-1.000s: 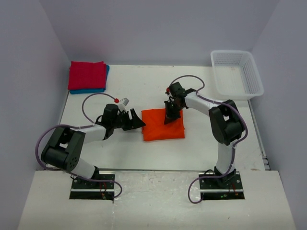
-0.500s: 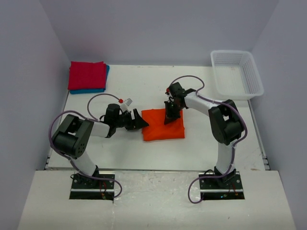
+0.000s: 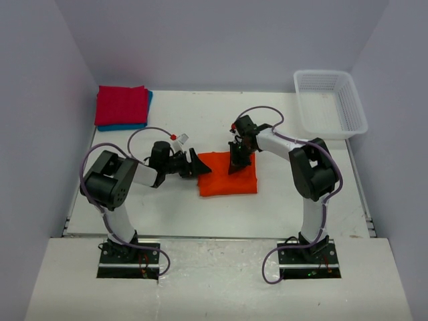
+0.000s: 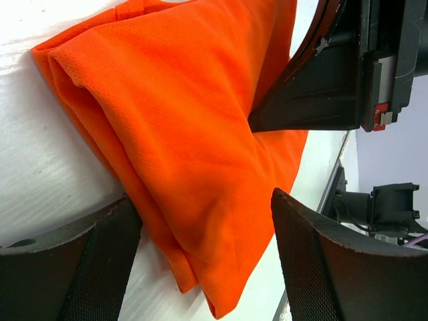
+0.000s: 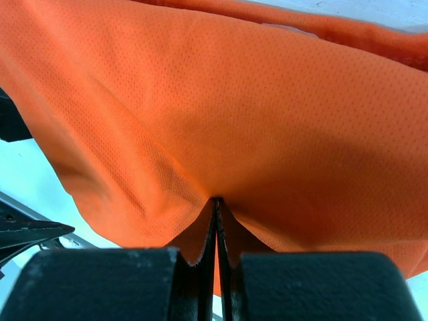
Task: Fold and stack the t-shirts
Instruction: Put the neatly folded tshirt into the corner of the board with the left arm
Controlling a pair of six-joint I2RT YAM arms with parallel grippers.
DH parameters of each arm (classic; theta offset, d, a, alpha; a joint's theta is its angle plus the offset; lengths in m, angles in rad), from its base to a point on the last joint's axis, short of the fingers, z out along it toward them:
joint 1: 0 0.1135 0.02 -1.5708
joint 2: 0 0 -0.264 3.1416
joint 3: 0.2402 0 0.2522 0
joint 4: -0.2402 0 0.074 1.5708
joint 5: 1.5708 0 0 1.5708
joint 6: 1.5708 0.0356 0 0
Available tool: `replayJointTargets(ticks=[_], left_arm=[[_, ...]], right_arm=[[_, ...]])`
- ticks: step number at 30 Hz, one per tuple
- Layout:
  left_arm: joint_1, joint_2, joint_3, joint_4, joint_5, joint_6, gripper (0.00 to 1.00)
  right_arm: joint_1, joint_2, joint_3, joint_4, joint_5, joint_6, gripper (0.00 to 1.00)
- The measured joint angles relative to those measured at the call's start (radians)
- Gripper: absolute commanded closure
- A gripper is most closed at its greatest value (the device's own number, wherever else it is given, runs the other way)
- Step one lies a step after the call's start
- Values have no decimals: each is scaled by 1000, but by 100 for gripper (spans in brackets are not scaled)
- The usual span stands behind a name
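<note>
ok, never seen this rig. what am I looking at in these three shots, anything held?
Two robot arms bolted to a white table, each ending in a two-finger gripper. The wide shot is a fixed camera above and behind them; the close-ups are wrist cameras looking past their own fingers. A folded bright orange cloth t-shirt lies mid-table. The right gripper is shut, pinching a fold of it. The left gripper is open, straddling the shirt's left edge, not gripping. Back left, a folded crimson red t-shirt sits on a blue one. Back right: a white plastic mesh basket.
</note>
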Motion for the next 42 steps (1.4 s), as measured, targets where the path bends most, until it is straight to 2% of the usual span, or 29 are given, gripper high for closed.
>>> replayJointTargets(ticks=[8,14,23,26,27,34,38,42], left_arm=[[-41,69,14,116,16,-46,25],[-63,92,26,136,6,-55,34],[-53,111,39,85,-35,-49,74],[-49,121,55,47,-38,-42,96],[-48,126,65,34,-34,-42,100],[-47,129,179,-159,-45,33,100],[-50,111,258,-300,-128,105,100],[-49,86,320,-426,-241,175,100]], right_arm=[[0,0,0,0,-6,0,100],[0,0,0,0,-9,0,100],[0,0,0,0,-13,0,100],[0,0,0,0,-13,0,100],[0,0,0,0,-14,-1,100],[4,-5,0,0,14,-8,100],[9,-53,-1,1,44,-15,100],[22,-172,-1,6,100,-26,100]])
